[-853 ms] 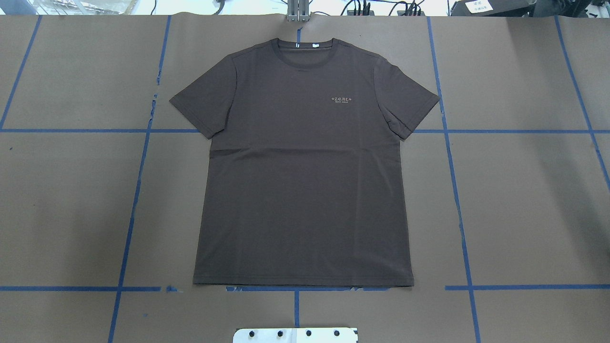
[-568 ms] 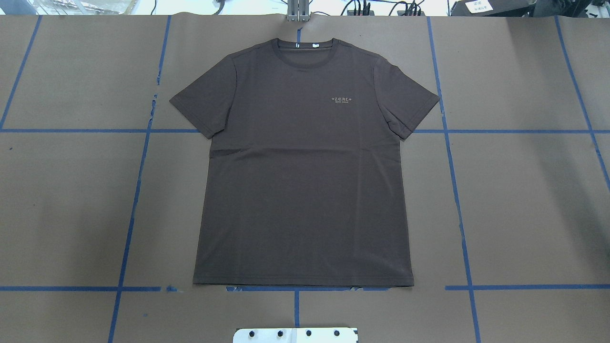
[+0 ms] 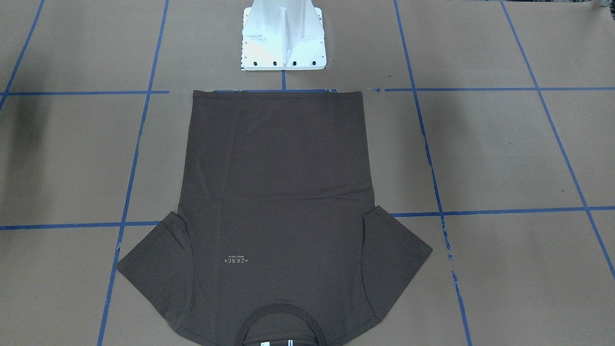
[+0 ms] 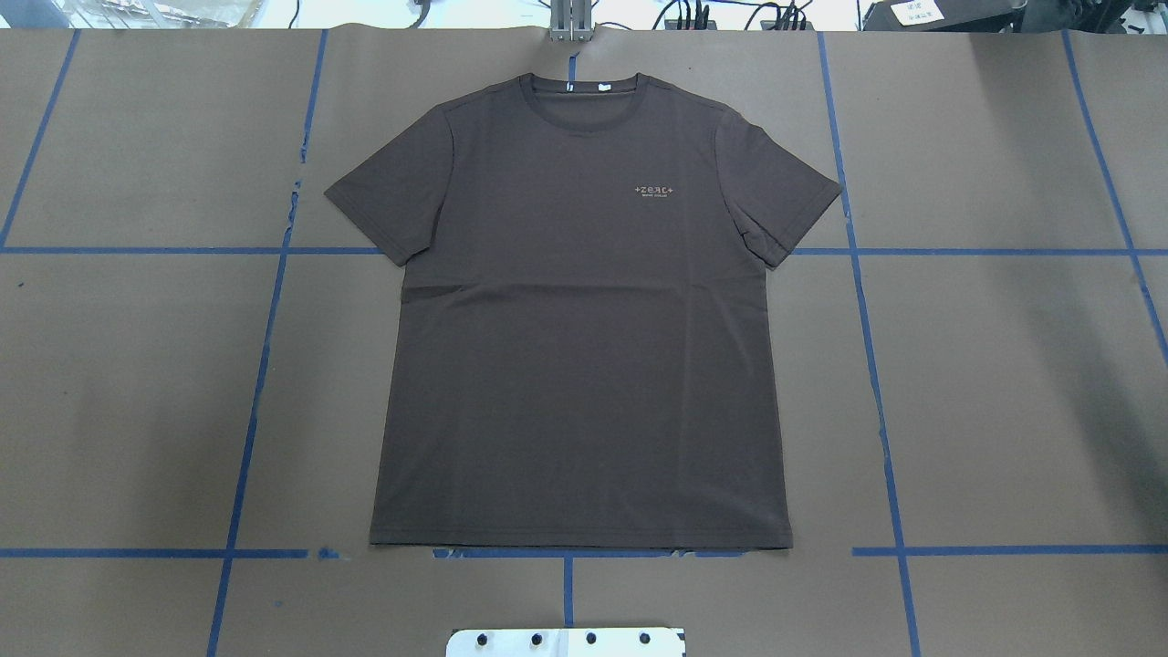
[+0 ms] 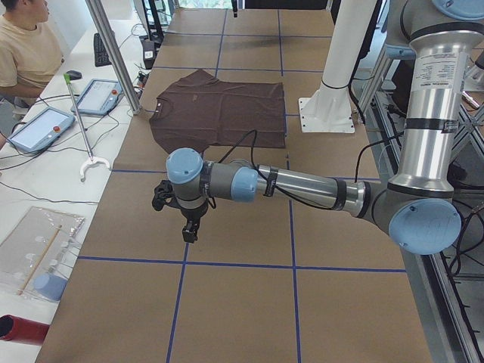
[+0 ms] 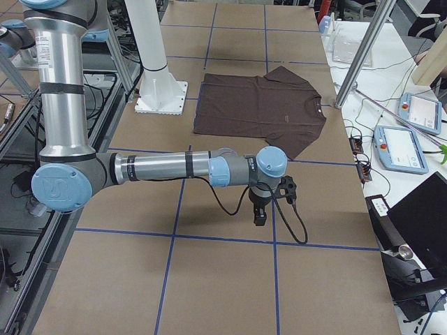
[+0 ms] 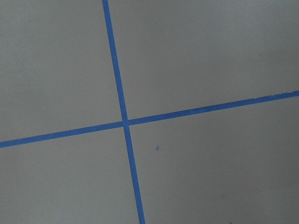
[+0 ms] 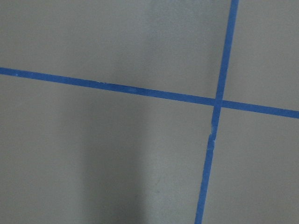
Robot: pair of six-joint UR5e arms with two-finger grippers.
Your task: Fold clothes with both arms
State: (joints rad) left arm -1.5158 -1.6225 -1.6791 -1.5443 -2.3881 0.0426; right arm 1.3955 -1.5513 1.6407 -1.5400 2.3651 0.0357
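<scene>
1. Lying flat with its logo up, the T-shirt (image 4: 579,319) sits in the middle of the table (image 4: 1004,383), well apart from both grippers.
2. It looks soft, thin and light; the sleeves (image 4: 374,205) or the corners of the hem (image 4: 579,538) seem best to pinch.
3. Left gripper (image 5: 189,236), right gripper (image 6: 260,220): apart or together, I cannot tell.

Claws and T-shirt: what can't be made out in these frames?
Left arm's black claw: seen only in exterior left view, small and dark; open or closed, unclear.
Right arm's black claw: in exterior right view and, tiny, at exterior left view's top edge; same.
Dark brown short-sleeved T-shirt: ribbed collar cut off by the front-facing view's bottom edge.
Pale chest logo: smaller line beneath too small to read, overhead view.
Wrist views: only brown paper and blue tape; no claw shows.
</scene>
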